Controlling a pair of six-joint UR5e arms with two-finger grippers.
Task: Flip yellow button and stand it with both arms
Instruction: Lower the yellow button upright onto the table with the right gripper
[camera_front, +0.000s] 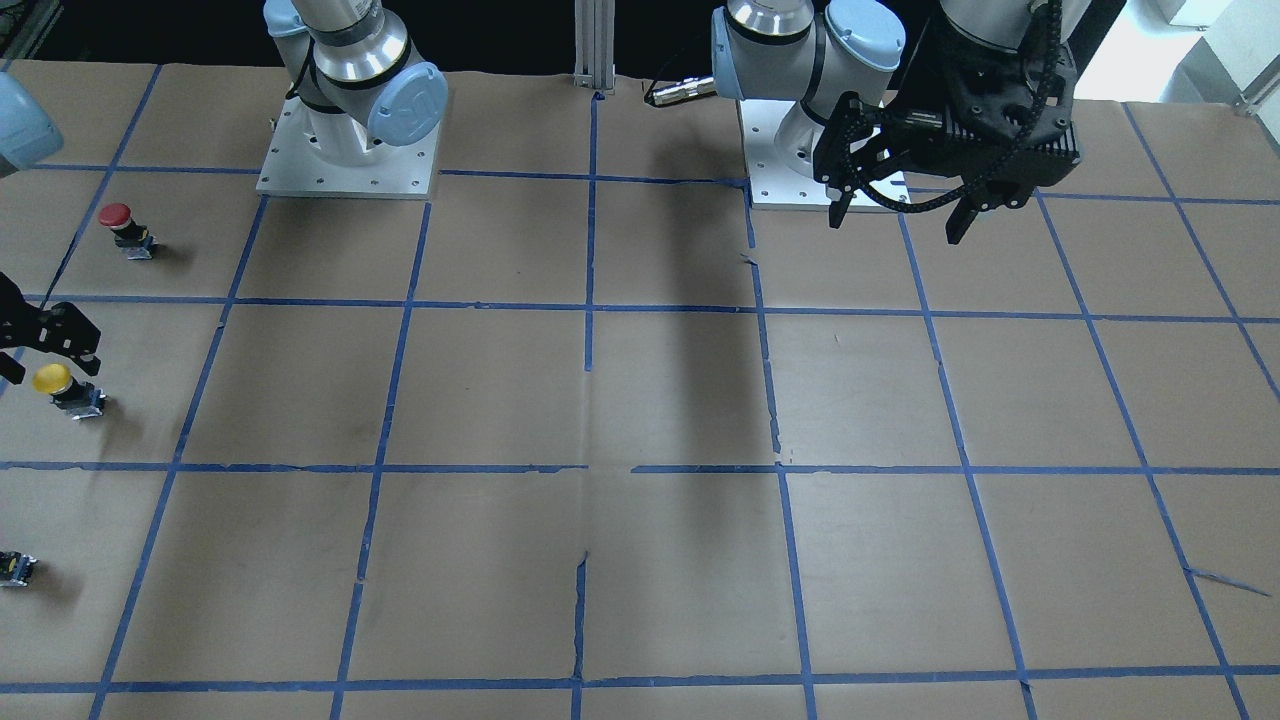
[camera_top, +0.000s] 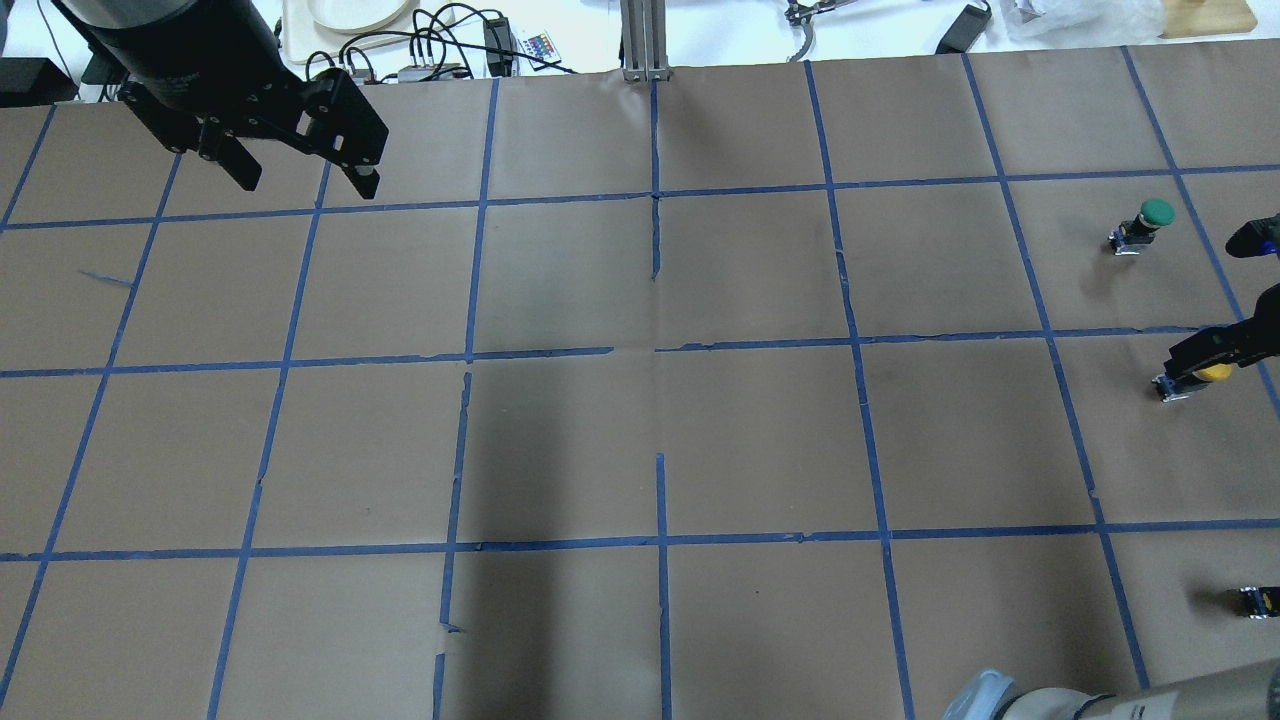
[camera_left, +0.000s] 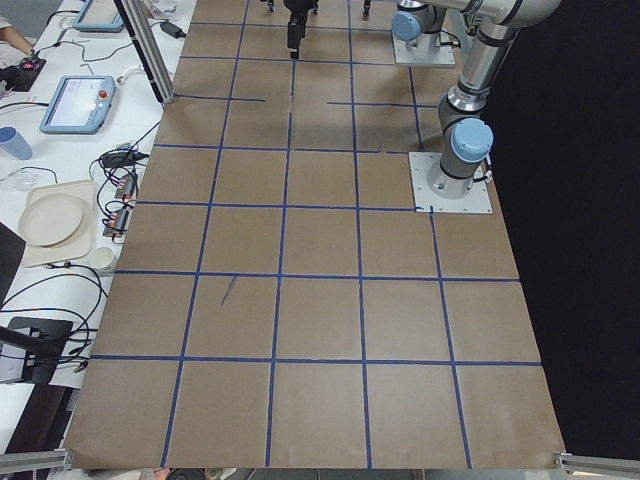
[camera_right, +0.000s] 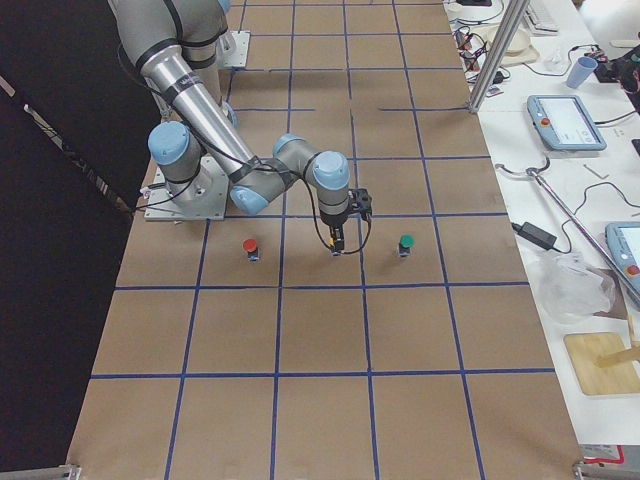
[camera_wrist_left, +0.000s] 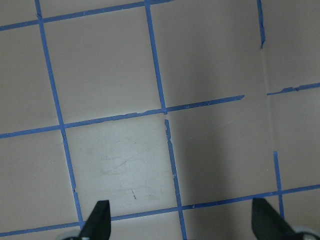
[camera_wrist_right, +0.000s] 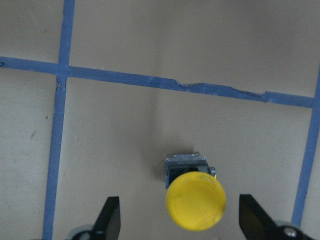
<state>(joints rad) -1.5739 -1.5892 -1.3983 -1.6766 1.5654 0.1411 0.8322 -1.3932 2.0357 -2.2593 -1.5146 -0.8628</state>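
The yellow button stands cap up on its black body on the brown paper, directly below my right gripper. The right gripper is open, with one finger on each side of the cap and not touching it. In the front-facing view the button sits at the left edge under the right gripper. In the overhead view a finger partly covers the cap. My left gripper is open and empty, high over the middle of the table, and also shows in the front-facing view.
A red-capped button stands one square closer to the robot than the yellow one. A green-capped button stands one square farther away. Blue tape lines divide the table into squares. Cables and trays lie beyond the far edge.
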